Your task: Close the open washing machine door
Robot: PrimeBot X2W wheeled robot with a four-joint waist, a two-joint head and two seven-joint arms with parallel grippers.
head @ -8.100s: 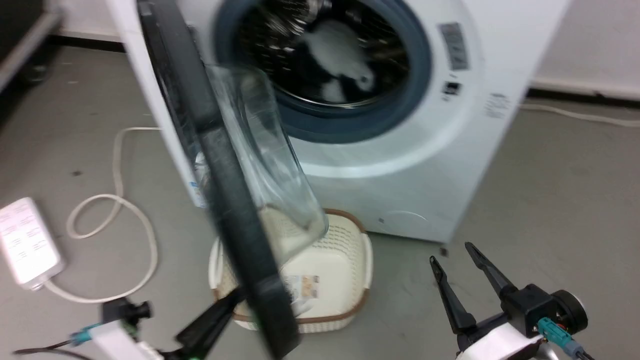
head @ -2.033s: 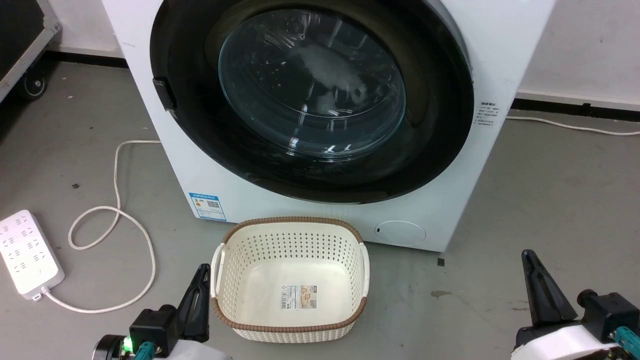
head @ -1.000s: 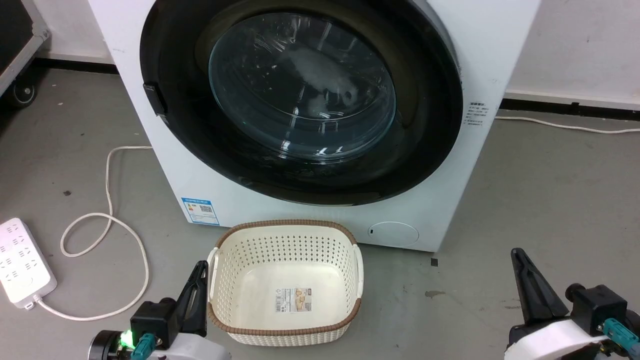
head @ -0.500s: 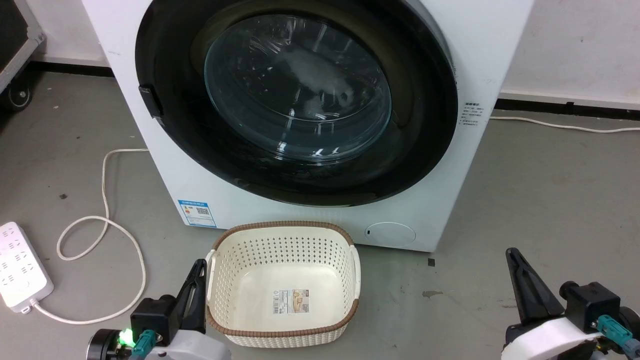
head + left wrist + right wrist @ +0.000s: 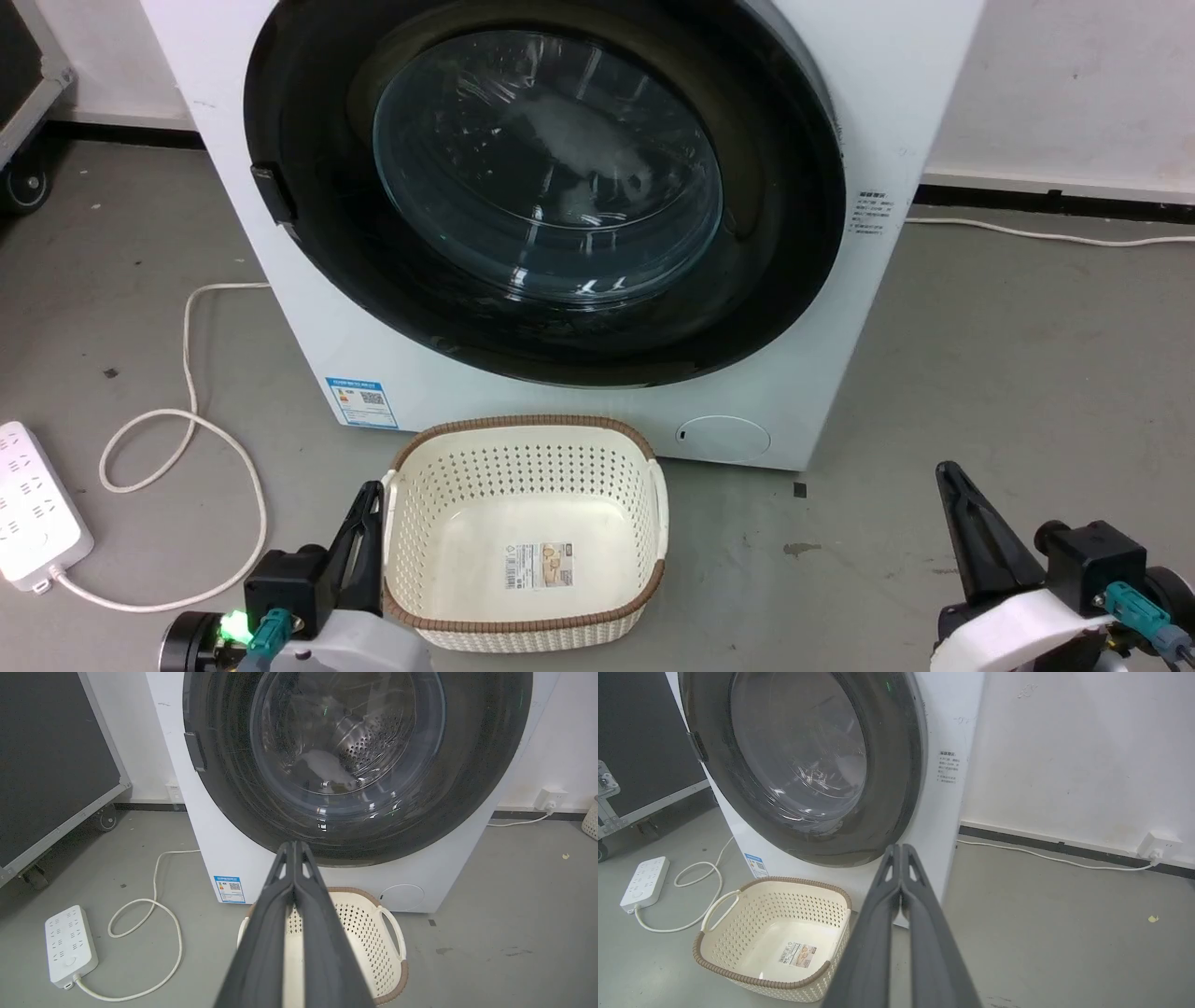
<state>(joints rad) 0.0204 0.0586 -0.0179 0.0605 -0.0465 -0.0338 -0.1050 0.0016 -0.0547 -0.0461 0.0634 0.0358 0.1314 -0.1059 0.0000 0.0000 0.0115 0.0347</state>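
1. left gripper: two dark fingers pressed together right to the tips, nothing held. low over the floor, just beside the left rim of the basket.
2. right gripper: fingers pressed together the same way, nothing between them. low at the right, well apart from basket and machine.
3. basket: cream, perforated, brown rim, sticker on its bottom. stands on the grey floor right in front of the washing machine, below the door.
4. washing machine door: lies flat against the machine front, wide black rim flush on the white panel. steel drum and a pale shape show through the glass. small dark handle on the door's left edge.
5. machine front: blue label low left, round cap low right.
6. white power strip on the floor at far left, its cable loops toward the machine's side.
7. wall socket low on the wall right of the machine, with a cord along the skirting.
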